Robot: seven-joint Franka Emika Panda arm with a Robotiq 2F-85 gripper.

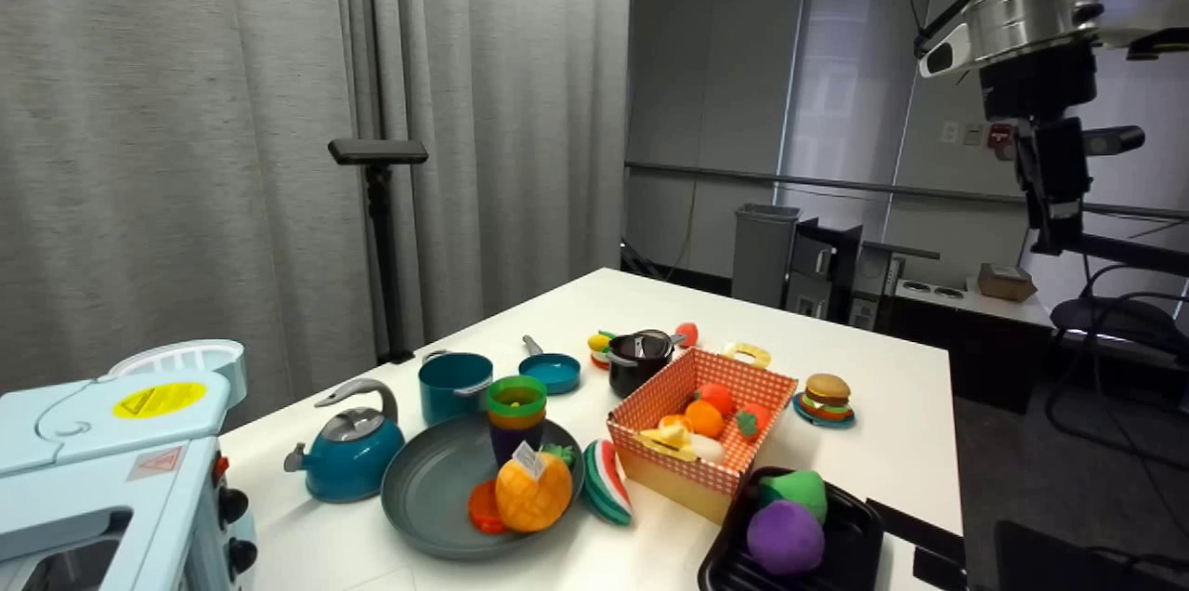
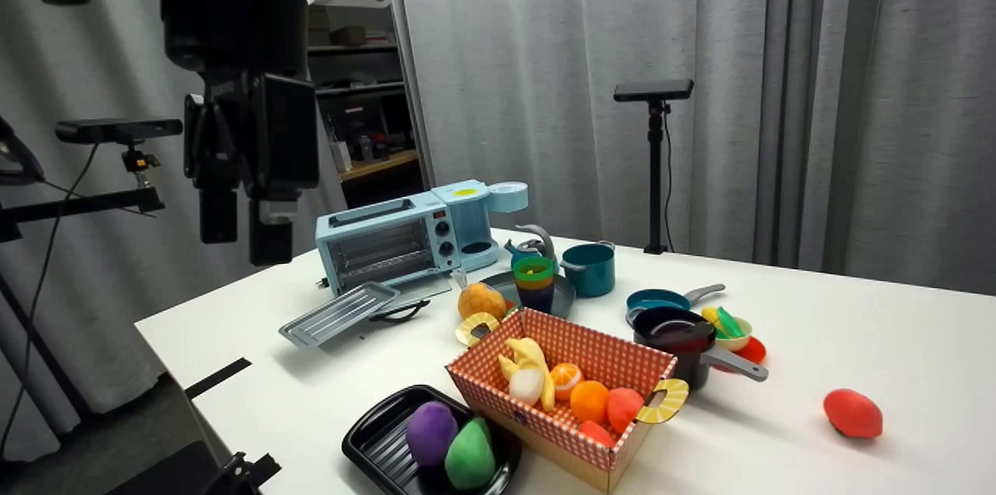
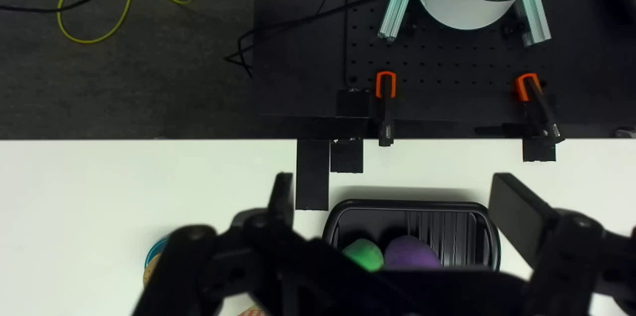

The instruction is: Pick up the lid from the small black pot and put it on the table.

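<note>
The small black pot (image 1: 636,375) stands on the white table (image 1: 892,377) behind the checked box, and it also shows in an exterior view (image 2: 691,366) with its grey handle. The round dark lid (image 1: 647,346) sits on top of the pot; in an exterior view the lid (image 2: 675,333) looks dark and shiny. My gripper (image 2: 245,230) hangs high above the table's edge, far from the pot. In the wrist view the gripper (image 3: 390,201) has its fingers wide apart with nothing held. The pot and lid are out of the wrist view.
A red checked box (image 2: 545,433) of toy food stands beside the pot. A black tray (image 2: 381,440) with purple and green toys lies near the table's edge. A teal pan (image 1: 553,373), teal pot (image 1: 455,391), kettle (image 1: 353,456) and grey plate (image 1: 427,517) stand around.
</note>
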